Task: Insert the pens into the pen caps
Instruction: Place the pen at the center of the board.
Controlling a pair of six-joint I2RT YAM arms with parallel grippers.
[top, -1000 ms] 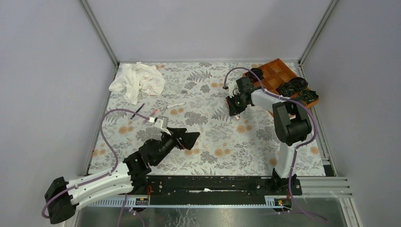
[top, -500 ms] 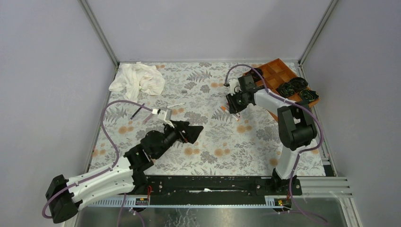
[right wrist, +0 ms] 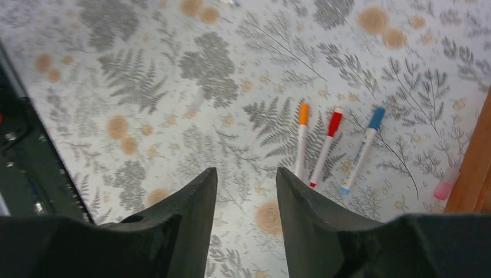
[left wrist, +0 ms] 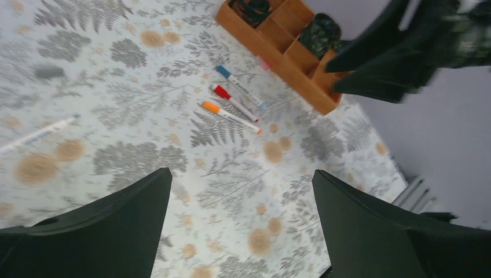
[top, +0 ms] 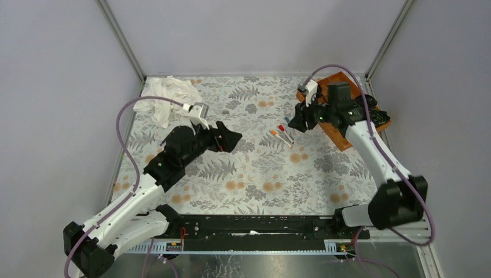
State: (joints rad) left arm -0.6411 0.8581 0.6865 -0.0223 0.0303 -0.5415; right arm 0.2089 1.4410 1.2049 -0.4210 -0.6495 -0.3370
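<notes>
Three white-barrelled pens lie side by side on the floral mat, with orange (right wrist: pixel 301 145), red (right wrist: pixel 325 147) and blue (right wrist: pixel 362 150) caps on their ends. In the top view they lie near the middle right (top: pixel 281 134). A loose pink cap (right wrist: pixel 446 185) rests against the tray's foot. My right gripper (right wrist: pixel 246 169) hovers open above the mat just right of them, holding nothing; in the top view the right gripper (top: pixel 294 123) is just beyond the pens. My left gripper (left wrist: pixel 241 172) is wide open and empty; the left gripper (top: pixel 229 136) hangs left of the pens. Another white pen (left wrist: pixel 37 134) lies further left.
An orange wooden tray (top: pixel 337 79) with black rosette objects (top: pixel 379 117) stands at the back right, close behind the right gripper. A crumpled white cloth (top: pixel 168 94) lies at the back left. The left arm covers the mat's left middle.
The right gripper has opened and risen off the three pens, swinging back toward the tray. The left arm has reached farther over the mat toward the centre, still open.
</notes>
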